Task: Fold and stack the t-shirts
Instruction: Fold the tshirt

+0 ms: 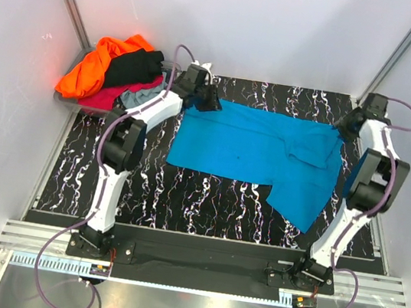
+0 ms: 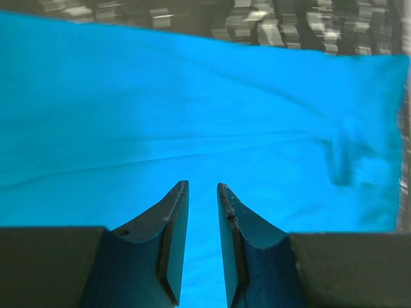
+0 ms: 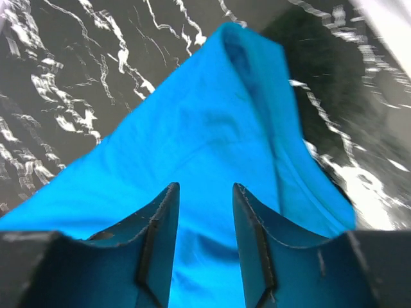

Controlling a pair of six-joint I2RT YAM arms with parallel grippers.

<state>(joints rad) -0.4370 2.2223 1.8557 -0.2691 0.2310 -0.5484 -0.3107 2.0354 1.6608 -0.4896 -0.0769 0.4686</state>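
**A:** How many shirts do you count?

**B:** Five. One bright turquoise-blue cloth t-shirt [image 1: 253, 146] lies spread on the black, white-veined marbled surface [image 1: 206, 201]. Four more are heaped just off its far left corner: an orange t-shirt [image 1: 94, 68], a black t-shirt [image 1: 133, 66], a crimson-pink t-shirt [image 1: 109, 98] and a grey t-shirt [image 1: 138, 98].

**A:** And the grippers?

**B:** Two. The left gripper [image 2: 202, 187] hangs over the turquoise shirt's far left corner. The right gripper [image 3: 205, 186] is at its far right end, where the cloth humps into a ridge just ahead of the fingertips.

**A:** Holding it?

**B:** No. Both have their jaws apart, with the blue cloth beneath and nothing pinched between them.
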